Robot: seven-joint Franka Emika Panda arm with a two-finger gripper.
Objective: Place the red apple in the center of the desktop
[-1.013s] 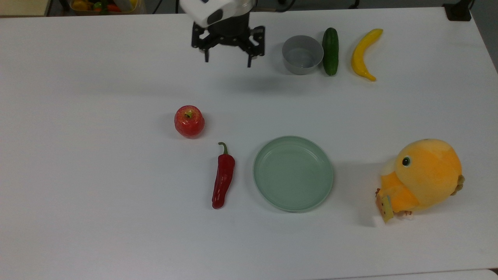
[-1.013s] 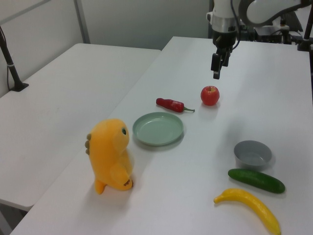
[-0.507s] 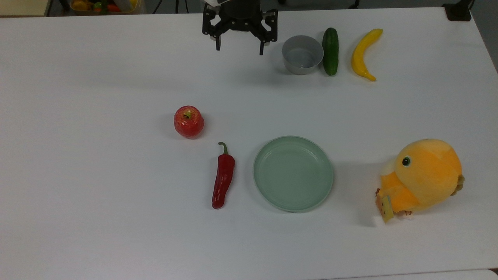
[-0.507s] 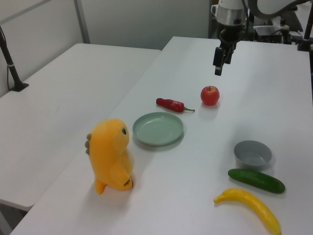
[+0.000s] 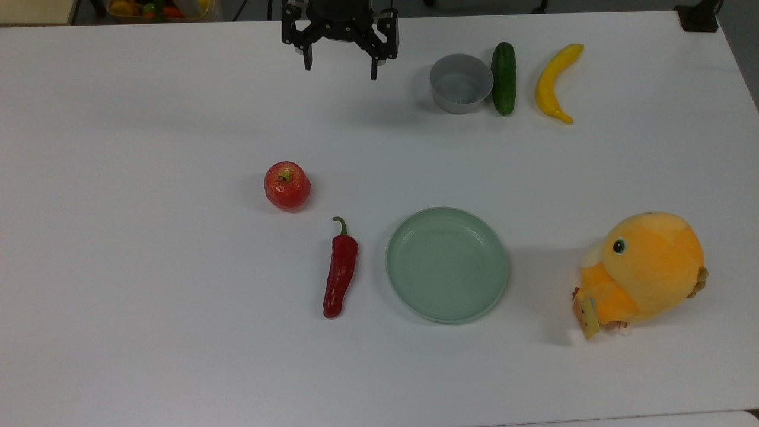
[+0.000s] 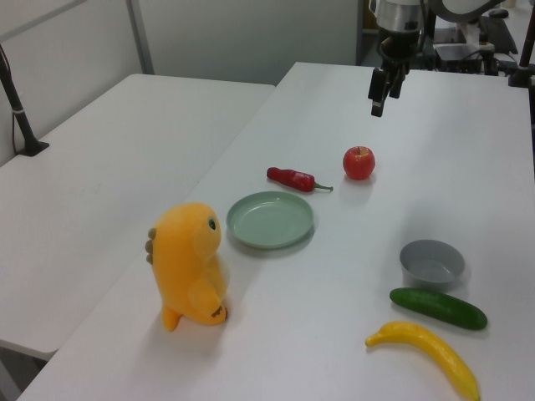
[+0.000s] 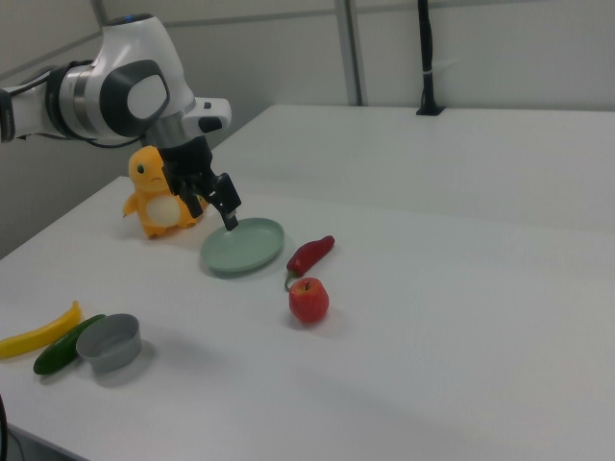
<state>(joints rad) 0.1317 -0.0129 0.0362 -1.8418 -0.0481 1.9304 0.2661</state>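
The red apple (image 5: 287, 185) sits upright on the white table (image 5: 148, 267), just up and to the top view's left of the red chili pepper (image 5: 340, 270), while the empty pincer (image 5: 341, 62) hangs wide open, well apart from it, near the table's far edge.

I see a plain white tabletop (image 5: 148, 296). The red apple (image 5: 287, 186) is glossy red with yellowish speckles and a greenish stem dimple. My gripper (image 5: 341, 62) is black. The chili pepper (image 5: 340, 270) is deep red with a green stem. The plate (image 5: 447, 264) is pale green, the bowl (image 5: 461, 83) grey, the cucumber (image 5: 503, 77) dark green, the banana (image 5: 555, 81) yellow. The plush toy (image 5: 643, 273) is orange with a paler yellow-orange head.
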